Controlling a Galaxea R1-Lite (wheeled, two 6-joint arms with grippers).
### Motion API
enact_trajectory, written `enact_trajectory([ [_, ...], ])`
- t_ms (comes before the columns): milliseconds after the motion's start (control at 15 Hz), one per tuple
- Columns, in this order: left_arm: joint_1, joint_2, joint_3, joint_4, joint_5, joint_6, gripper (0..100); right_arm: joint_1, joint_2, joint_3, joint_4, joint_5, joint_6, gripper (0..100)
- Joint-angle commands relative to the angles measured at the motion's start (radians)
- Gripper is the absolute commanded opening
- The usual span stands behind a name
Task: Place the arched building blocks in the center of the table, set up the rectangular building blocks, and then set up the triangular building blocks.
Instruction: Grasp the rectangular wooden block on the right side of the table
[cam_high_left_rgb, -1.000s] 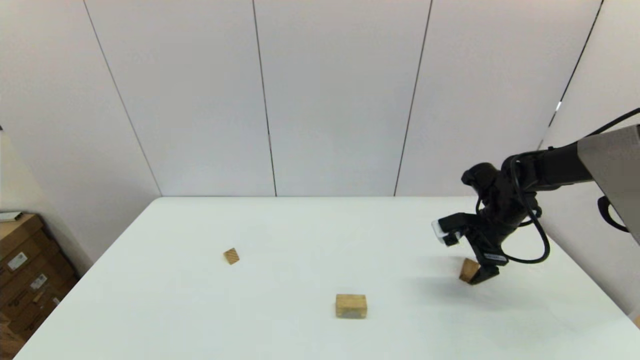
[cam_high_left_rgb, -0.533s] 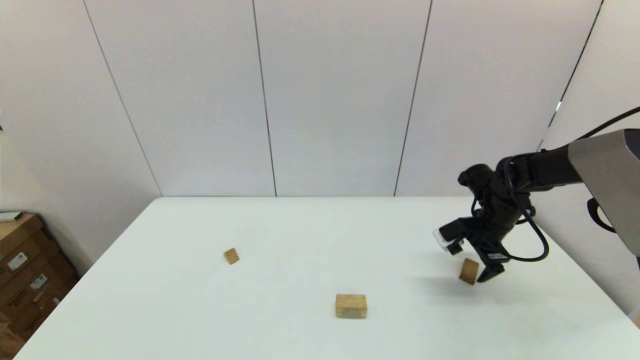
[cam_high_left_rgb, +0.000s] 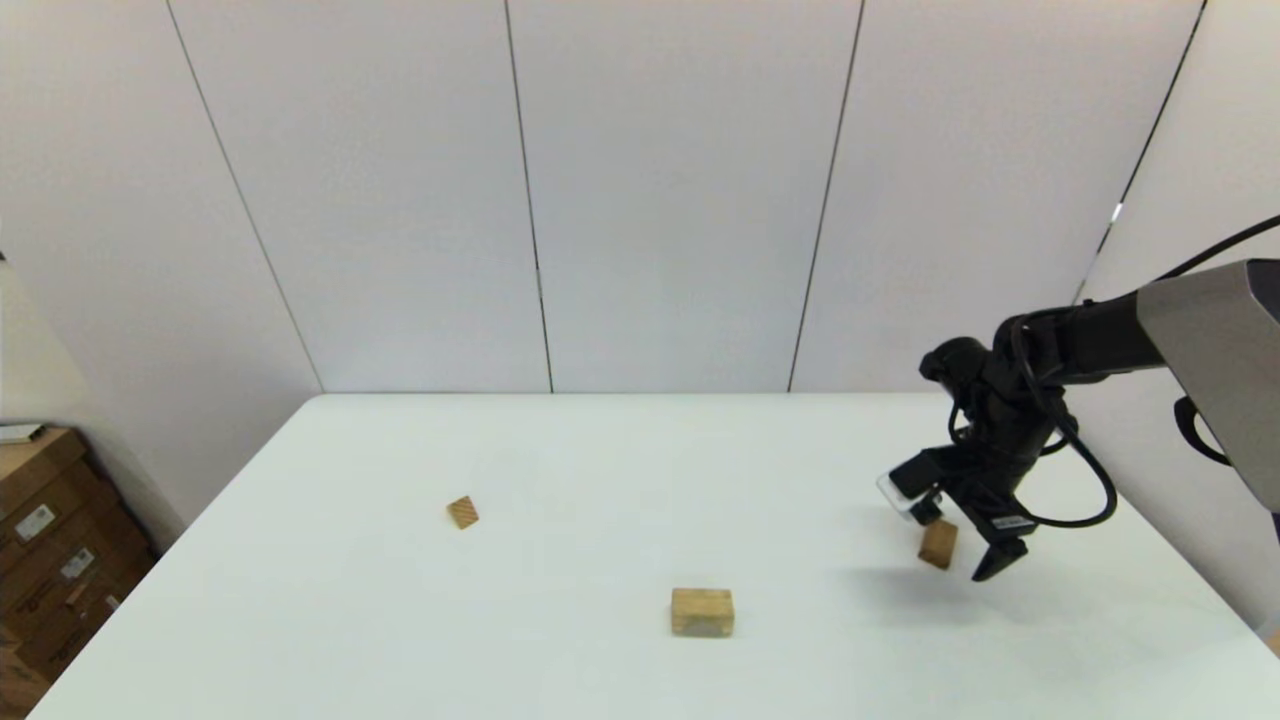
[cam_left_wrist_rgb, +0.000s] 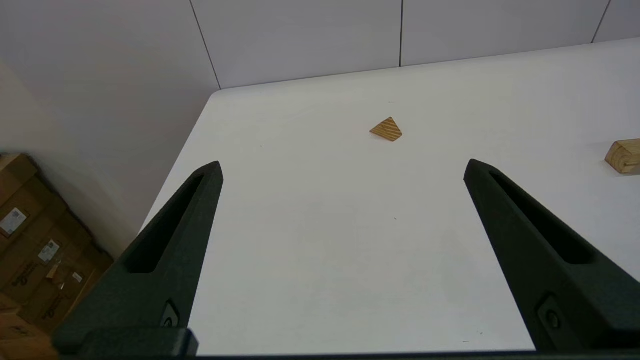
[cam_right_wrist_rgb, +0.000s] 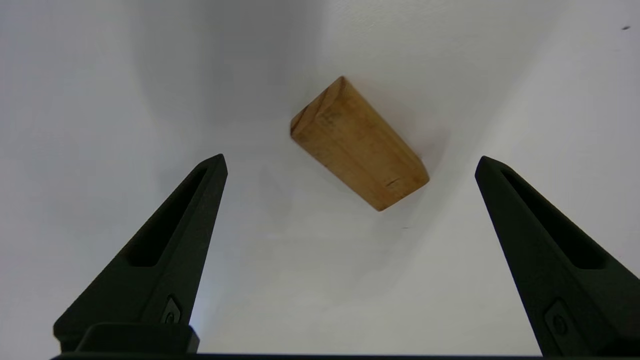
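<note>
Honey-brown slab: the rectangular building blocks (cam_high_left_rgb: 938, 544) lie flat at the right side of the white surface (cam_high_left_rgb: 600, 470), just beside the right claw (cam_high_left_rgb: 968, 548) but not gripped.
Change: a second ago the right claw was low and open over this block; half a second ago it was still there; now its fingers are still spread wide and low, with the block lying flat.
Meaning: I judge the rectangular block's setting-up still to be done; it is well apart from the arch.
Pale tan arch: the arched building blocks (cam_high_left_rgb: 702, 612) sit near the middle front of the surface, unmoved.
Striped wedge: the triangular building blocks (cam_high_left_rgb: 462, 512) lie on the left side, untouched; this step comes later.
Right wrist view: shows the block (cam_right_wrist_rgb: 357, 144) free between the wide fingers, touching neither; the head view leaves that contact unclear.
Left wrist view: shows the left claw (cam_left_wrist_rgb: 342, 167) wide open and empty, facing the wedge (cam_left_wrist_rgb: 386, 129); the head view does not show this arm at all.
</note>
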Motion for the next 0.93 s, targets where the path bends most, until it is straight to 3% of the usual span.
enact_trajectory([
  [67, 0.000, 0.000, 0.000, 0.000, 0.000, 0.000, 100, -0.003, 0.005, 0.000, 0.005, 0.001, -0.020, 100],
  [933, 0.000, 0.000, 0.000, 0.000, 0.000, 0.000, 100, -0.024, 0.087, -0.101, 0.001, 0.002, -0.027, 100],
])
